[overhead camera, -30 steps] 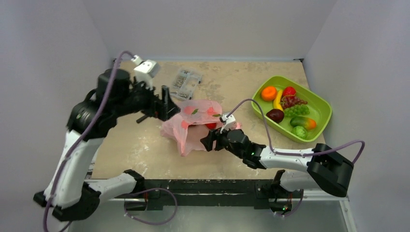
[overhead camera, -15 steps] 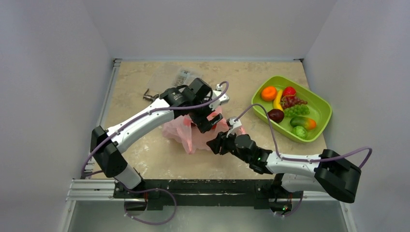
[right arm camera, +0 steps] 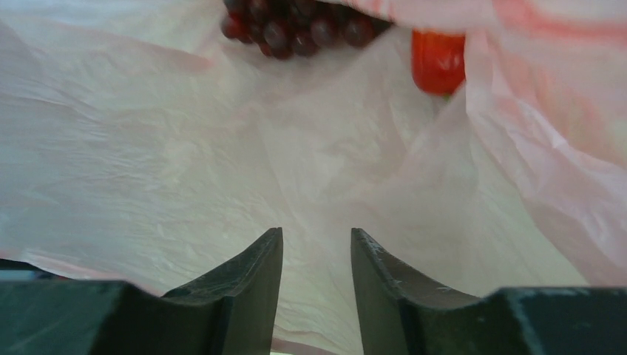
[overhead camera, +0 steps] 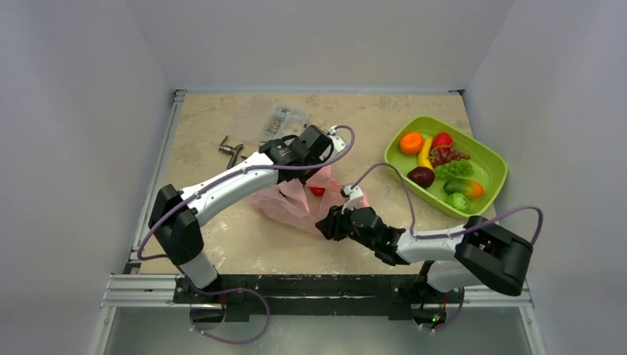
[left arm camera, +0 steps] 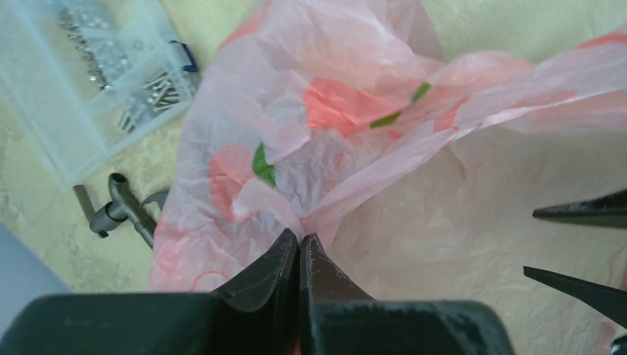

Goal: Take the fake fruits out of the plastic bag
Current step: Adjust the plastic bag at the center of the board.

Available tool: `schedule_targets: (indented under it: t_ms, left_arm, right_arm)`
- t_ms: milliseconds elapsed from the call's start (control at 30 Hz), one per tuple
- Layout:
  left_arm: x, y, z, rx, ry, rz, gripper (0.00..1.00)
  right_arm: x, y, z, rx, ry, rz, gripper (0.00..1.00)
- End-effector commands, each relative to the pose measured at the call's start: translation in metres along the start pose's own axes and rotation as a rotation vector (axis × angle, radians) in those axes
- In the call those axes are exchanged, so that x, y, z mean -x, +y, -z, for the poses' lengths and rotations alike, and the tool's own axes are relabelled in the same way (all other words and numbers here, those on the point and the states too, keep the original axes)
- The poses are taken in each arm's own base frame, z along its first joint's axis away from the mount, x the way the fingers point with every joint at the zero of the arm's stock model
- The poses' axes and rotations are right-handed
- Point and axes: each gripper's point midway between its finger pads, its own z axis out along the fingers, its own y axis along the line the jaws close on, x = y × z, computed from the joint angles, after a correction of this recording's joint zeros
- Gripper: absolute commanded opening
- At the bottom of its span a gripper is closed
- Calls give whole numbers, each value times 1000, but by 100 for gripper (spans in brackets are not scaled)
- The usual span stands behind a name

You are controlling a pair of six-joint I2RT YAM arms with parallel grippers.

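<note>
The pink plastic bag lies crumpled at mid-table. My left gripper reaches over it from behind and is shut on a pinched fold of the bag's film. My right gripper sits at the bag's near right edge, open, with only film beneath its fingers. Inside the bag, ahead of the right gripper, lie a purple grape bunch and a red strawberry. From above, that strawberry shows at the bag's mouth.
A lime-green tray at the right holds an orange, a banana, a plum, a mango and other fruits. A clear screw box and a metal tool lie behind the bag.
My left arm swung in from the left over the bag and its jaws closed on the film. The right gripper's jaws narrowed while it stayed at the bag's near right edge.
</note>
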Motion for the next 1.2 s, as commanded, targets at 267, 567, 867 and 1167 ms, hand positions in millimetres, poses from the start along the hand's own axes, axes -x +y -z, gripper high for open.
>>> schedule_targets:
  t_ms: [267,567,867,1167]
  left_arm:
    - [49,36,103,-11,-647,376,0]
    - [9,33,106,-7,-426,542,42]
    - [-2,27,194,-158,-514,723,90]
    - [-65,10,225,-218,-454,869,96]
  right_arm:
    - [-40,-19,2,-38,87,-98,31]
    - [17,16,14,34,-7,-3,34]
    - [64,74,22,194,-63,42,49]
    - [72,128,-3,306,-44,86,58]
